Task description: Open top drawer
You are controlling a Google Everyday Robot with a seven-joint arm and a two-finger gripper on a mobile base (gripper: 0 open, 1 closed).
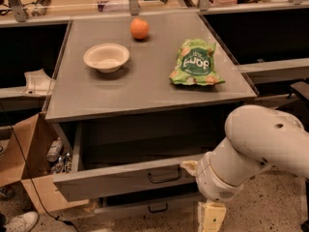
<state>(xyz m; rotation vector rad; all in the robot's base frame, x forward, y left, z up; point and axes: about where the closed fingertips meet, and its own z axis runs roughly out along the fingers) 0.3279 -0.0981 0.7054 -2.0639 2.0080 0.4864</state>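
Observation:
The top drawer (120, 180) is a wide grey metal drawer under the grey tabletop. It stands pulled out, showing its deep dark box behind the front panel. Its small dark loop handle (165, 174) is at the centre of the front. My white arm (251, 153) comes in from the right and bends down in front of the drawer's right end. My gripper (210, 215) hangs at the arm's end, low at the bottom edge of the view, just right of and below the drawer front. Most of it is hidden by the arm's wrist.
A shorter drawer front with a like handle (158, 207) sits below, slightly open. On the tabletop (145, 86) are a cream bowl (106, 57), an orange (139, 28) and a green snack bag (195, 63). A cardboard box (24, 163) with bottles stands at the left. A shoe (19, 222) is at bottom left.

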